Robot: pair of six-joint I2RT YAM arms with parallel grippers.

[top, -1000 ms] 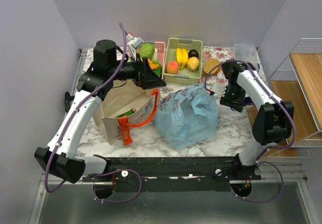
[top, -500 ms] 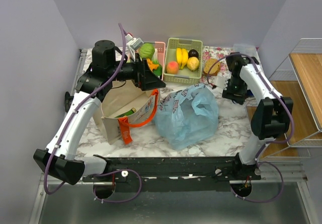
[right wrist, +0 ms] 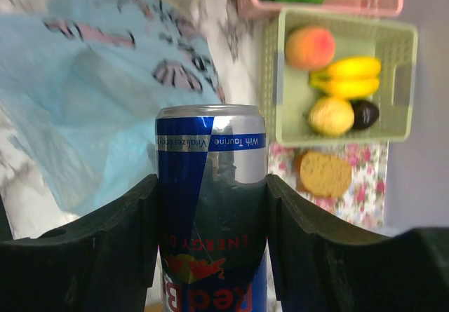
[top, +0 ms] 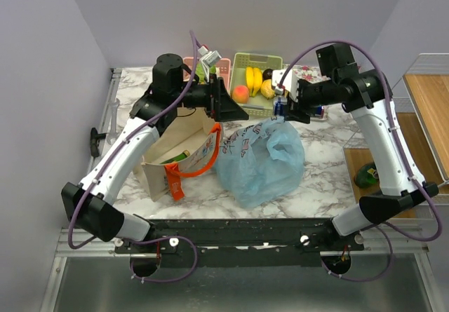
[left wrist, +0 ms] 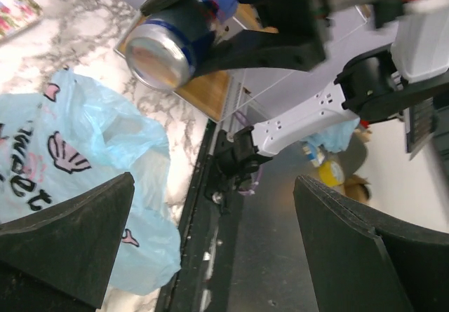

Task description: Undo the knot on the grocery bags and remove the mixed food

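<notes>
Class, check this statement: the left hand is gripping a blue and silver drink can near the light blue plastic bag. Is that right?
Not quite. The can is gripped by the right hand, not the left. The right wrist view shows it clamped between that hand's fingers, near the light blue plastic bag. The left hand is open and holds nothing.

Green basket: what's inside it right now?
The green basket holds a peach, bananas, a yellow round fruit and a dark fruit. Anything lying beneath them is covered, but much of the basket floor shows.
</notes>
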